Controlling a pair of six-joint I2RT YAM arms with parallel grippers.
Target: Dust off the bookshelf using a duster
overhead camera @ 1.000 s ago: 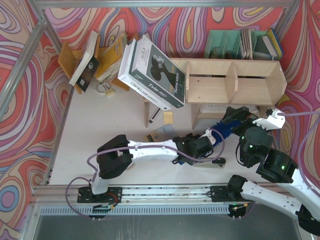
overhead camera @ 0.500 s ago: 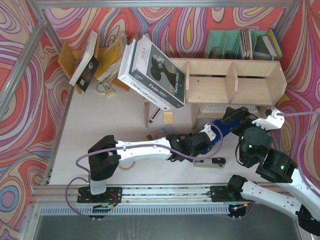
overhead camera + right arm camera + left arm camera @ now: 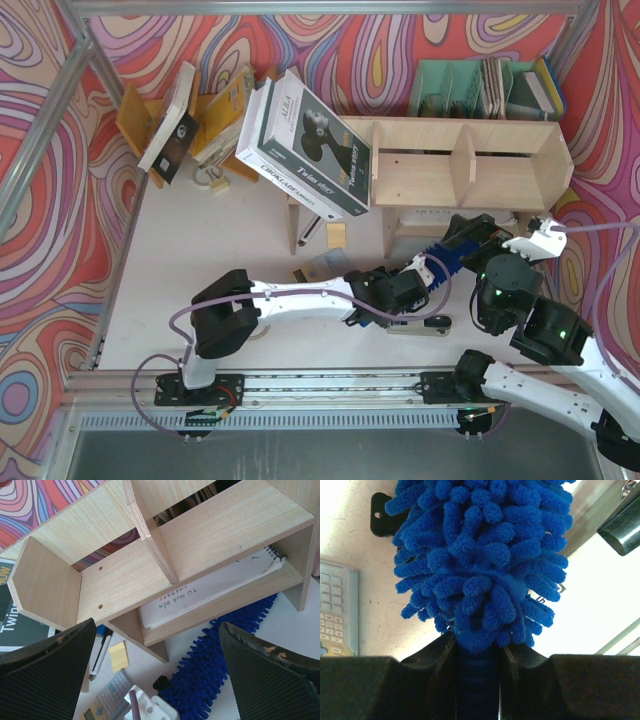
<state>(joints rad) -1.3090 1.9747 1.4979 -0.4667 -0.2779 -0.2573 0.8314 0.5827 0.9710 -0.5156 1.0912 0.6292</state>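
Where one bookshelf (image 3: 430,170) stands, one duster (image 3: 210,665) (blue) reaches.

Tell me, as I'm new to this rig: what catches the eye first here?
The fluffy blue duster, its handle clamped in the left gripper, stretches along the table at the foot of the bookshelf. Around everything run swirly red walls. The right gripper hangs open, facing the bookshelf's front.

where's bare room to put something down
Bare table between the left wall and the bookshelf leg, nearer than the book stand. The shelf's upper bays look bare too. Crowded in front of it: duster, both arms.
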